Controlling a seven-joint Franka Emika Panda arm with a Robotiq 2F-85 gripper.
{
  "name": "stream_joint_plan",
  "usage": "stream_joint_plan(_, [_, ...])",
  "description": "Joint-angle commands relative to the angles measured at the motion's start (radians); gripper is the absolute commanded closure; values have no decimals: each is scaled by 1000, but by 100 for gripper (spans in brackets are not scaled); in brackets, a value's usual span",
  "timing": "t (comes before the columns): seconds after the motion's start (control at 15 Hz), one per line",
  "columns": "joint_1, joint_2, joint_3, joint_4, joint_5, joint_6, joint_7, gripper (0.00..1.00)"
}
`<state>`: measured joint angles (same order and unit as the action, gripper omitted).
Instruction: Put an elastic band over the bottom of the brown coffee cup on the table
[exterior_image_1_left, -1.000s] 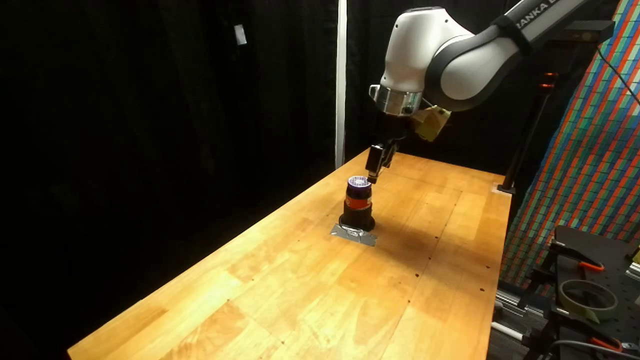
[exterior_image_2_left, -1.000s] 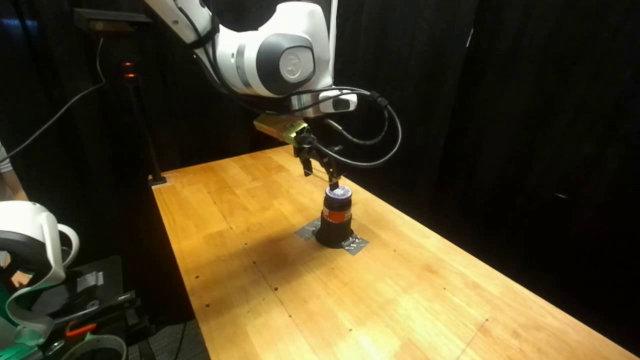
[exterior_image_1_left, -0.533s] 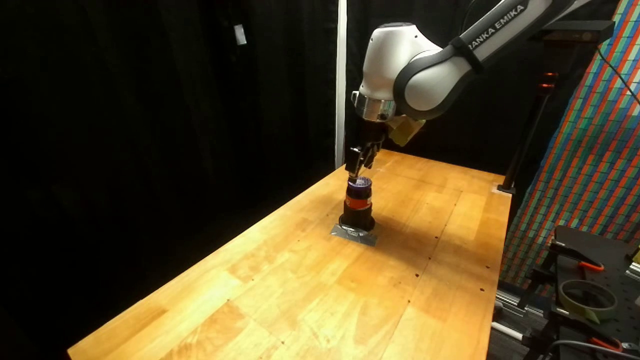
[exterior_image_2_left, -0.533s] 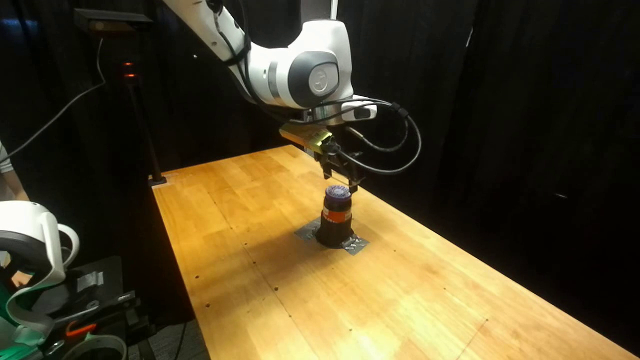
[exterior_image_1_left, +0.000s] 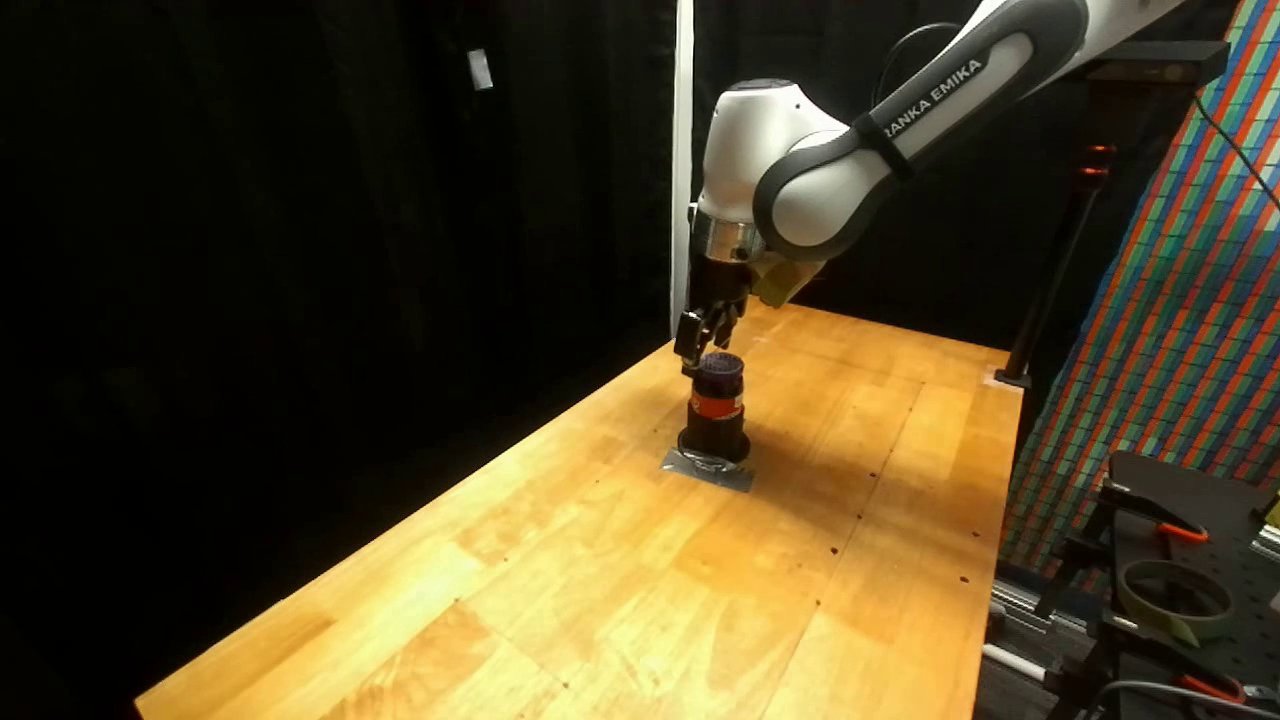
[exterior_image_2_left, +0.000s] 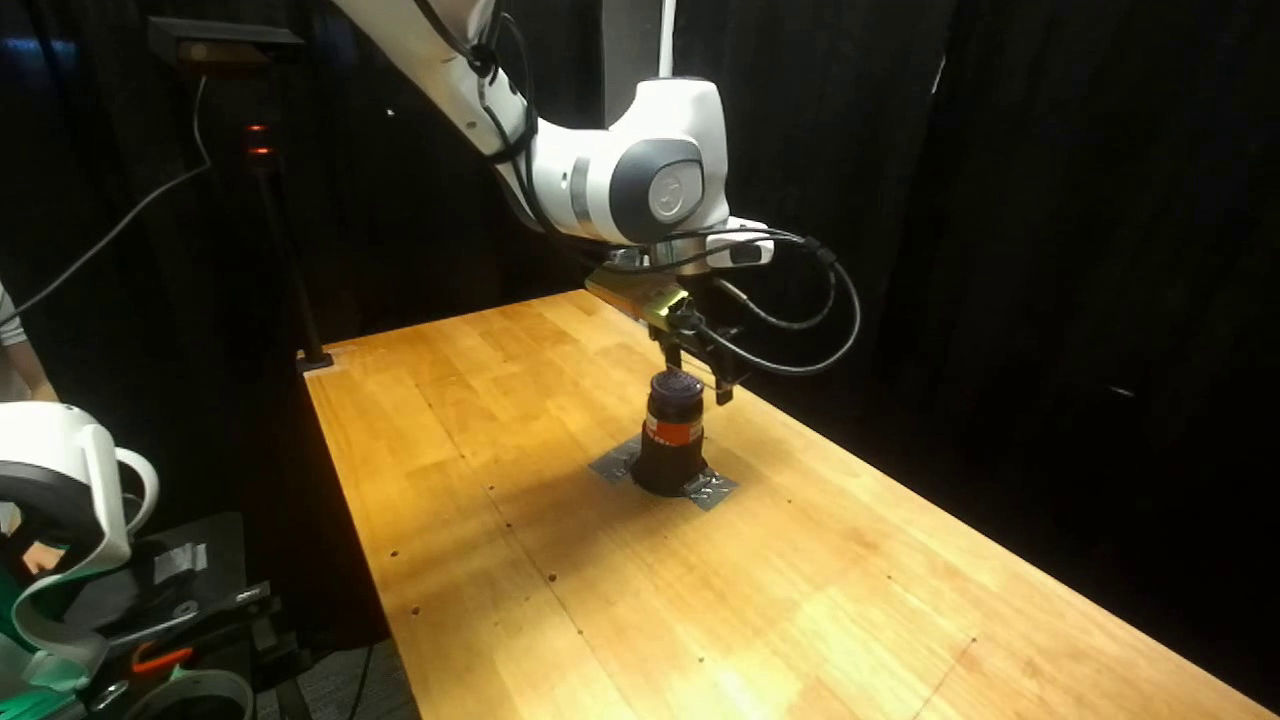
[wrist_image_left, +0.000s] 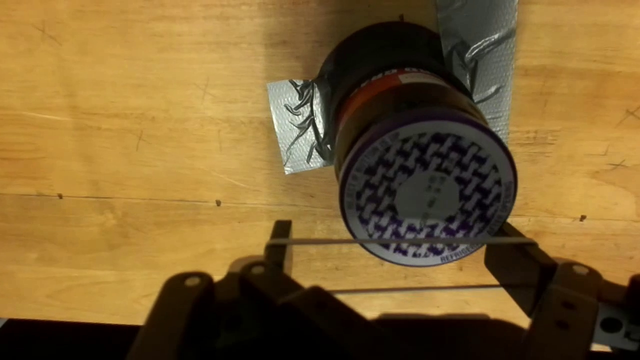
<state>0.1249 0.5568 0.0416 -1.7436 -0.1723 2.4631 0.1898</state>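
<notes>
The brown coffee cup (exterior_image_1_left: 717, 405) stands upright on the wooden table (exterior_image_1_left: 600, 580), dark with an orange-red band and a purple-and-white patterned top. It also shows in an exterior view (exterior_image_2_left: 674, 430) and the wrist view (wrist_image_left: 428, 190). My gripper (wrist_image_left: 394, 235) is open, with an elastic band (wrist_image_left: 320, 241) stretched around its two spread fingers. In both exterior views the gripper (exterior_image_1_left: 708, 356) (exterior_image_2_left: 699, 382) is at about the height of the cup's top. In the wrist view the band's upper strand crosses the near part of the cup's top; the lower strand lies clear of it.
Silver tape (exterior_image_1_left: 707, 470) (wrist_image_left: 485, 55) fixes the cup's black base to the table. A dark stand (exterior_image_2_left: 316, 358) rises at the table's far corner. A cable loop (exterior_image_2_left: 855, 300) hangs beside the wrist. A roll of tape (exterior_image_1_left: 1175, 600) lies on a black side table.
My arm has moved down and across the cup, leftward or rightward depending on the exterior view. The cup's top has fallen into shadow. The cup has not moved, and the fingers stay spread.
</notes>
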Motion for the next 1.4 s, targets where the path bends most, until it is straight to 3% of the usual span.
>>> stream_joint_plan(0.0, [15, 42, -13, 66, 26, -45, -10, 0])
stream_joint_plan(0.27, [8, 64, -3, 82, 43, -90, -25, 0])
stream_joint_plan(0.73, [-23, 56, 26, 101, 133, -284, -128, 0])
stream_joint_plan(1.33, [-51, -25, 32, -35, 165, -278, -204, 0])
